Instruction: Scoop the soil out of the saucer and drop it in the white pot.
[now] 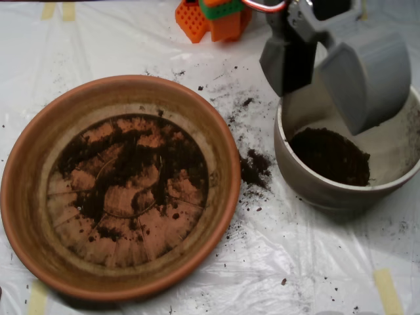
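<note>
The terracotta saucer (29,190) fills the left of the overhead view, with a thin, patchy layer of dark soil (131,157) spread over its base. The white pot (315,187) stands at the right and holds a heap of soil (330,155) in its bottom. My grey clamshell scoop (321,69) hangs over the pot's far rim, its two halves spread apart, so it is open. Nothing is visible between the halves.
Spilled soil (254,168) lies on the white plastic sheet (275,262) between saucer and pot, with finer crumbs scattered further back. An orange and green part of the arm (213,16) sits at the top centre. Yellow tape strips (388,292) mark the sheet's corners.
</note>
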